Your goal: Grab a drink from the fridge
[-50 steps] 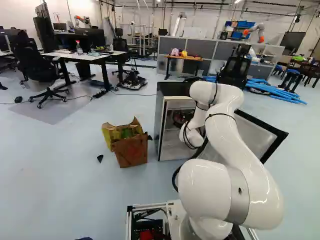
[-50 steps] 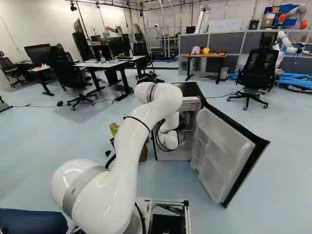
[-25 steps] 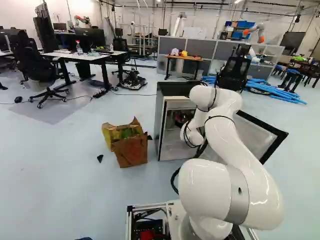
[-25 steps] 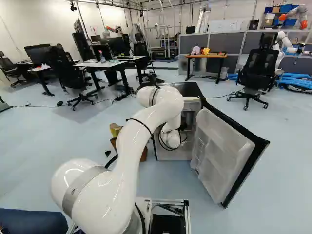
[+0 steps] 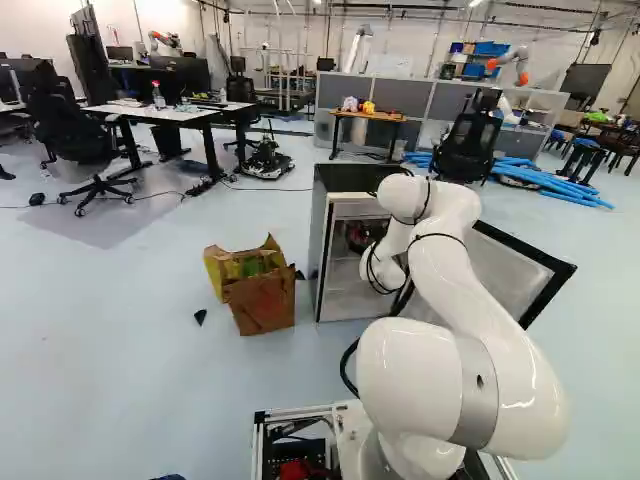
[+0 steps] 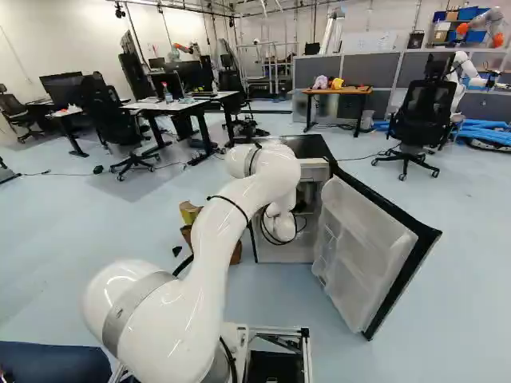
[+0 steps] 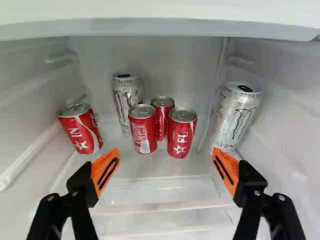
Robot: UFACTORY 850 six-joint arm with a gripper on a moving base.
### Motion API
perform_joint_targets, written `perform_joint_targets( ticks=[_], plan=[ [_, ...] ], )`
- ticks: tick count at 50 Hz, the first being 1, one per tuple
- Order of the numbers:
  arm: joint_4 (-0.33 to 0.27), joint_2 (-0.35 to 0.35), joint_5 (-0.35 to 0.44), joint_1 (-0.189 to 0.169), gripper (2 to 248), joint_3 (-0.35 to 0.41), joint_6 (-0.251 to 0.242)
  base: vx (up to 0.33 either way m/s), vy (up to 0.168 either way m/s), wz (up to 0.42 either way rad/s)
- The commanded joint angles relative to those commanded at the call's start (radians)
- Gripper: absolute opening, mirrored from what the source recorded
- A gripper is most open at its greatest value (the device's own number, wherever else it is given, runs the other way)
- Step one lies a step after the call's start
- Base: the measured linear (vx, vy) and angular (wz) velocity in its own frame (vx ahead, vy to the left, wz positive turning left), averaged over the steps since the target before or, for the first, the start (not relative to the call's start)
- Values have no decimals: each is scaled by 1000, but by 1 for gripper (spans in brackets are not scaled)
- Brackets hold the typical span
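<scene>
The fridge (image 5: 318,250) has its door (image 6: 371,247) wide open, which leaves the white arm (image 5: 490,340) room to reach inside. The pincer (image 7: 165,152) is released and empty, its fingers spread, probably to let a can pass between them. The drinks stand upright inside: three red soda cans (image 7: 143,131) bunched ahead, a lone red can (image 7: 81,131) nearer one wall, a silver can (image 7: 126,100) behind and another silver can (image 7: 236,117) by the opposite wall. The bunching probably calls for a careful, straight approach.
</scene>
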Motion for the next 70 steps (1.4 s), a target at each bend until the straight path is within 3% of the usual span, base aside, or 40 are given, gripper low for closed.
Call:
perform_joint_targets(
  ticks=[23,43,44,50,70],
  plan=[
    [0,0,0,0,191,0,0,0,0,0],
    [0,0,0,0,193,0,0,0,0,0],
    [0,0,0,0,179,0,0,0,0,0],
    [0,0,0,0,174,0,0,0,0,0],
    [0,-2,0,0,176,-3,0,0,0,0]
  ],
)
